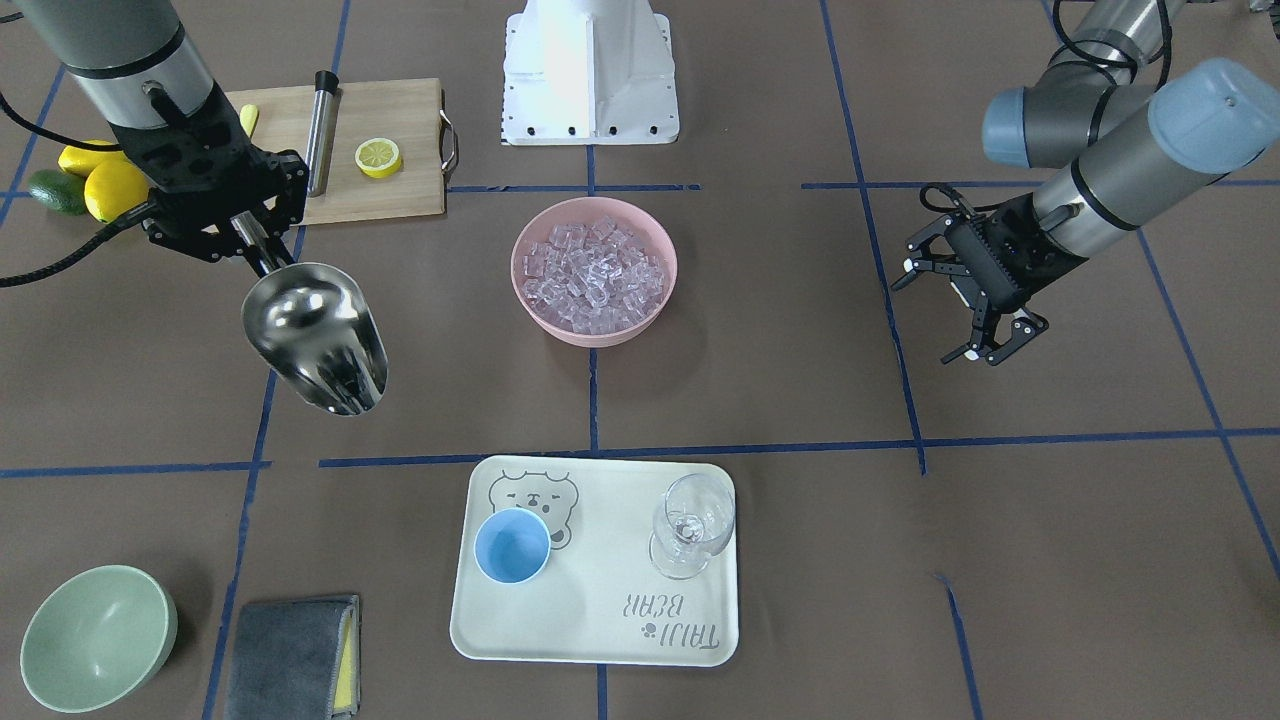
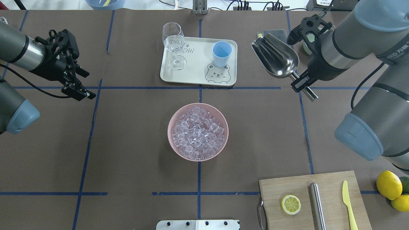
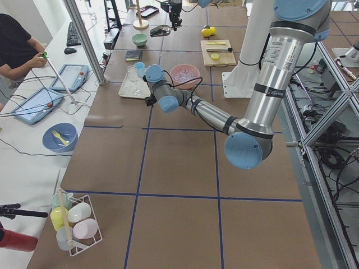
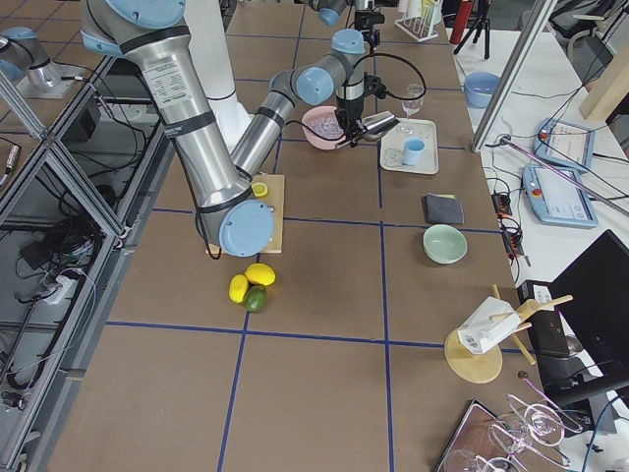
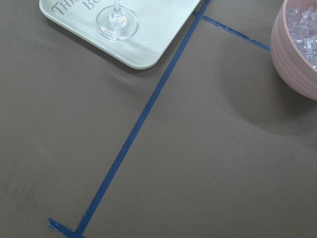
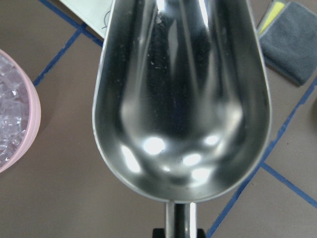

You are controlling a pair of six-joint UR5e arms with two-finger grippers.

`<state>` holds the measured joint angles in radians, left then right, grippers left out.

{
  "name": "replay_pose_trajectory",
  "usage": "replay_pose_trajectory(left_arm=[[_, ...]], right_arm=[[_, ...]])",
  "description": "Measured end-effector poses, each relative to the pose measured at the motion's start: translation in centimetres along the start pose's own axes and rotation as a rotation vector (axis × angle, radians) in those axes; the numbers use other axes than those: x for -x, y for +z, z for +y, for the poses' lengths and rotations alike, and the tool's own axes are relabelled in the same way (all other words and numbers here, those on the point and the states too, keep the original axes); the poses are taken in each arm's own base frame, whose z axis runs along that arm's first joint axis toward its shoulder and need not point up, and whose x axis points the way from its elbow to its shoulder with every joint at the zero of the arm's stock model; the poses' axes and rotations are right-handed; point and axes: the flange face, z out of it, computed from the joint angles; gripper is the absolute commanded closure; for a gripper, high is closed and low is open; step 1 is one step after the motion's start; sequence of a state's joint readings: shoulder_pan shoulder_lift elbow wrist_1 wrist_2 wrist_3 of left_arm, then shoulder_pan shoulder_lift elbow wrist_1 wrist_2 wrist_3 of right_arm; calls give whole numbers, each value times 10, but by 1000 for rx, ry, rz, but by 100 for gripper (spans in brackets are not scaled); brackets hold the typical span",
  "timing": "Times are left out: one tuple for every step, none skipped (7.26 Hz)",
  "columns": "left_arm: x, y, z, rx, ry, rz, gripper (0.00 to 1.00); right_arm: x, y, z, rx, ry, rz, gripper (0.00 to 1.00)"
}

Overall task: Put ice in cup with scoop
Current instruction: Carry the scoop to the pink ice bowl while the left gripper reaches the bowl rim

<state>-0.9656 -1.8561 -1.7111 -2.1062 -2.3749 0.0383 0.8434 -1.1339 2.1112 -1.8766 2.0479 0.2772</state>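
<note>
The shiny steel scoop (image 1: 315, 335) hangs in the air, empty, with my right gripper (image 1: 252, 243) shut on its handle. In the overhead view the scoop (image 2: 277, 57) is right of the tray, and its bare trough (image 6: 183, 94) fills the right wrist view. The ice (image 2: 198, 132) fills a pink bowl (image 1: 594, 333) at the table's centre. The light-blue cup (image 1: 512, 545) stands empty on a pale tray (image 1: 600, 640). My left gripper (image 1: 965, 310) hovers open over bare table, far from the bowl; in the overhead view the left gripper (image 2: 75, 81) is at the left.
A wine glass (image 1: 692, 525) shares the tray with the cup. A cutting board (image 2: 314, 199) holds a lemon half, a steel cylinder and a yellow knife. Whole lemons (image 2: 389, 184) lie beside it. A green bowl (image 1: 98, 637) and a grey cloth (image 1: 292, 657) sit near the front edge.
</note>
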Motion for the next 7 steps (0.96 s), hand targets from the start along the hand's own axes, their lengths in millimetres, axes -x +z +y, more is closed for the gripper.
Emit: replay_pose_trajectory(left_arm=[[-7, 6, -7, -1, -5, 12, 0], [-15, 13, -15, -2, -6, 27, 0], [-25, 21, -22, -5, 8, 44, 0], [-40, 33, -28, -20, 45, 69, 0], [-57, 47, -32, -50, 99, 90, 0], [-72, 65, -34, -88, 159, 97, 0], [-84, 84, -32, -131, 214, 104, 0]], right_arm=[[10, 5, 0, 6, -56, -2, 100], [19, 8, -2, 11, -97, 6, 100], [26, 8, -6, 31, -112, 16, 100], [32, 7, -10, 72, -132, 27, 100], [35, 7, -10, 118, -175, 34, 100], [35, 8, -8, 164, -235, 37, 100], [35, 9, -6, 201, -300, 34, 100]])
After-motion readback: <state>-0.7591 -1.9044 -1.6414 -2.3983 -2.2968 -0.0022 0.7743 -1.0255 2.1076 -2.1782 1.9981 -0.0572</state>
